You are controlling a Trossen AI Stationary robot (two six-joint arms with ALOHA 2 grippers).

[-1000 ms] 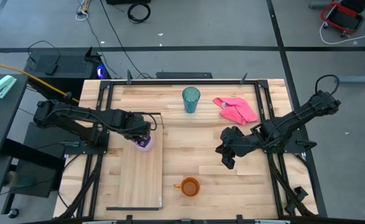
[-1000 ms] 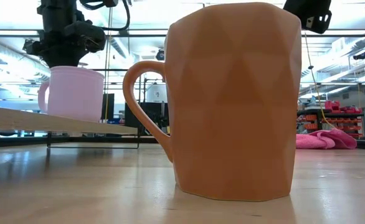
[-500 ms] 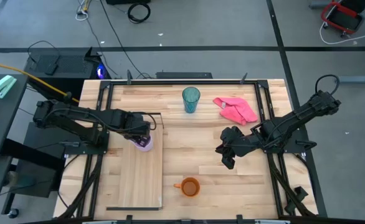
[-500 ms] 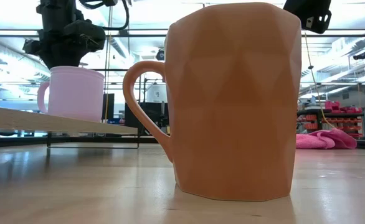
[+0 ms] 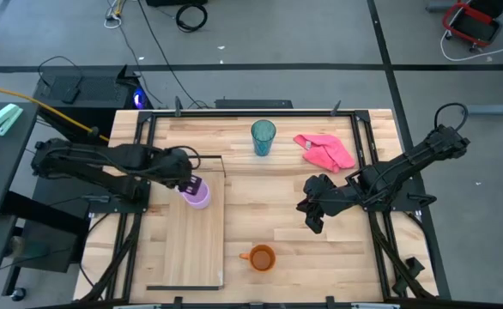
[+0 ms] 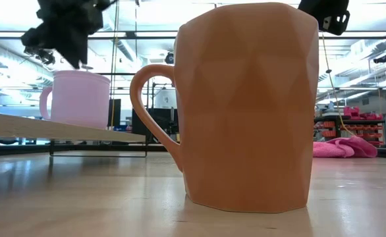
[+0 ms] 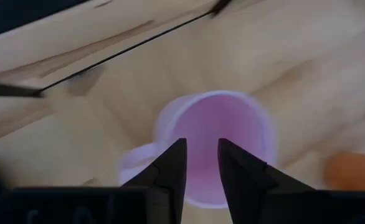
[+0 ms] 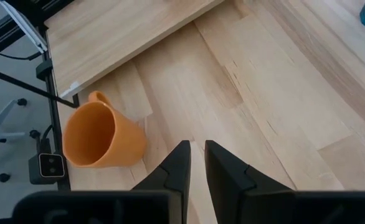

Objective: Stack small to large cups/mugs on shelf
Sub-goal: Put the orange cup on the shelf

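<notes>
Left gripper point(image 5: 190, 182) has lifted off the lilac mug point(image 5: 198, 196), fingers nearly closed and holding nothing; the mug now stands free at the shelf's point(image 5: 191, 249) far end. Orange mug point(image 5: 261, 257) likely next. Right gripper point(image 5: 310, 215), empty, fingers near-closed, waits mid-table.

No readable text, label, brand, number or sign is showing anywhere: not on the mugs, tumbler, cloth, shelf, table, arms or room behind

left gripper point(image 5: 189, 183) has pulled back off the lilac mug point(image 5: 198, 196).
</notes>
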